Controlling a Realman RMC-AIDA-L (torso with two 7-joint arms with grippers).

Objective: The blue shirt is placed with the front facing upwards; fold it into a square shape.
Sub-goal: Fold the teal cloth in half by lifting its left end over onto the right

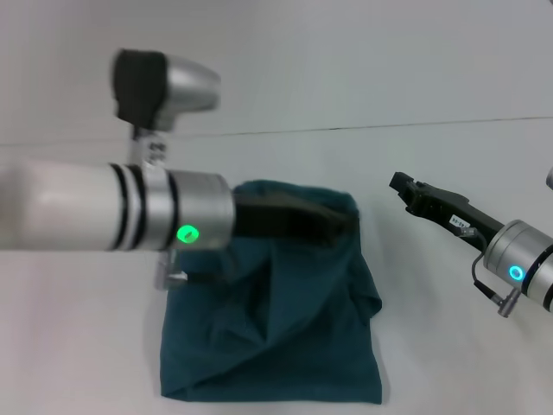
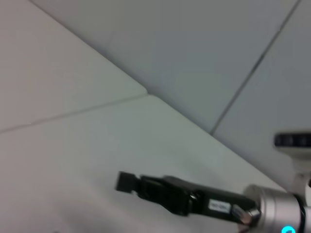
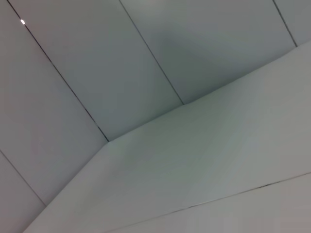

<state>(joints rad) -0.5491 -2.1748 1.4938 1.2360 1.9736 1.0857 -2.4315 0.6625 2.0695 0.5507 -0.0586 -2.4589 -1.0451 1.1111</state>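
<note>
The left arm reaches across, its hand [image 1: 333,223] extended level; the right hand [image 1: 403,186] hovers off to the side.

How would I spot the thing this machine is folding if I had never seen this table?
Look at the white table in front of the robot; near its middle lies the blue shirt, a teal cloth bundled into a rough, rumpled rectangle. The left gripper reaches over its far edge, while the right gripper hangs clear off to the side. It is the only coloured, soft thing there.
</note>
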